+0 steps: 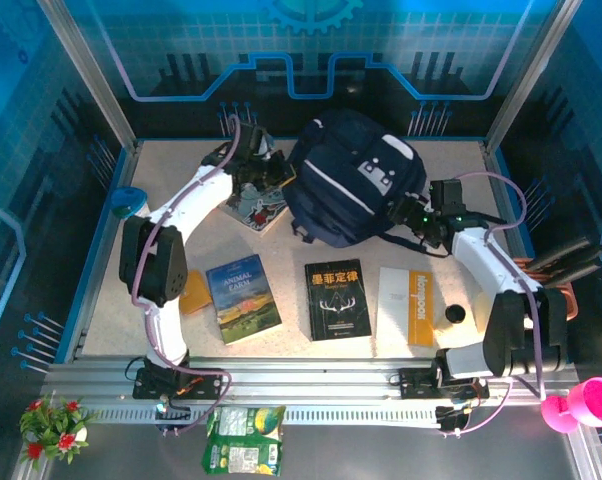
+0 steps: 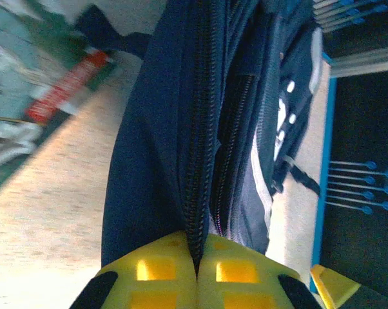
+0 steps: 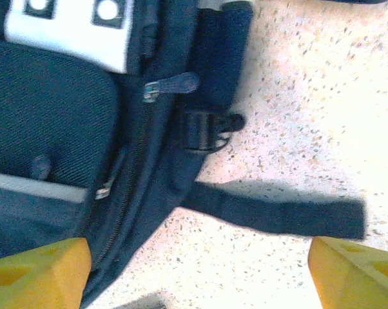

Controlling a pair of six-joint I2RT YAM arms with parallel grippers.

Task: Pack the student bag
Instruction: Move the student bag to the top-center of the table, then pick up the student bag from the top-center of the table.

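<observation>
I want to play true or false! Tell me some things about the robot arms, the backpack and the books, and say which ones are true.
1. The left gripper is pinched shut on the backpack, at its zipper edge. True.
2. The right gripper is holding a book. False: it is open and holds nothing, next to the backpack's side.
3. The black book is inside the backpack. False: it lies on the table.
4. The black book lies between a green book and a white notebook. True.
5. The backpack is bright pink. False: it is dark navy.
</observation>
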